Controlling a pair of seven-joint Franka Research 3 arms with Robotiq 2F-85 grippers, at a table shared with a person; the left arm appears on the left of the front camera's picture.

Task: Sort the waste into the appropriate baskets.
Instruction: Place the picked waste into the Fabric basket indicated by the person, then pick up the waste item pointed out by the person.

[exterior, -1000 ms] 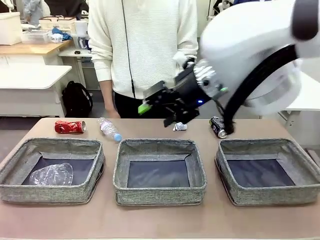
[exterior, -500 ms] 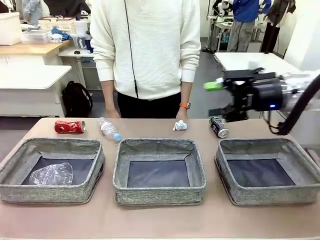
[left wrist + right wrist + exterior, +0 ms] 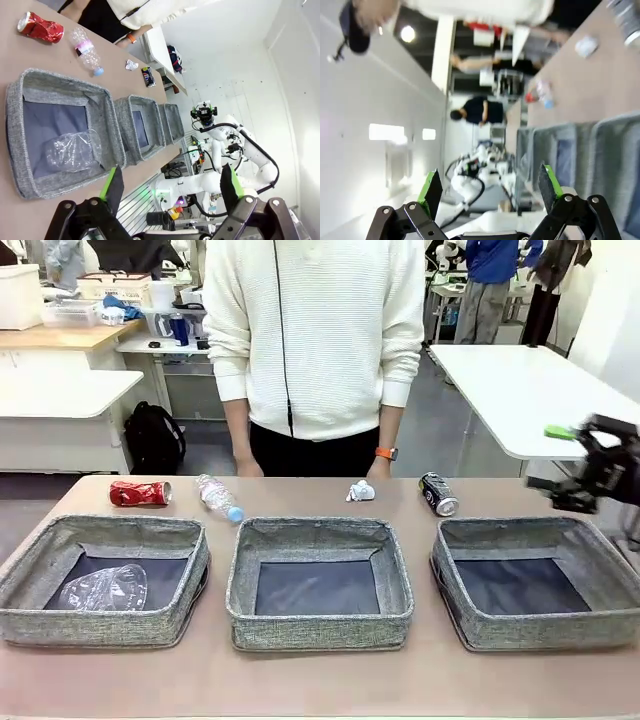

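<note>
Along the far edge of the table lie a crushed red can, a clear bottle with a blue cap, a white paper wad and a black can. Three grey baskets stand in a row in front: left, middle, right. A crushed clear cup lies in the left basket. My right gripper hangs open at the far right, above the table's right end, holding nothing. In the left wrist view my left gripper is open and empty, raised off to the left of the left basket.
A person in a white sweater stands at the far side, hands hanging just behind the table edge. The front strip of the table lies bare. A white table stands behind on the right.
My right arm swung away from the middle of the table, past the black can, out to the far right edge. Its gripper stayed open. The person shifted slightly right.
</note>
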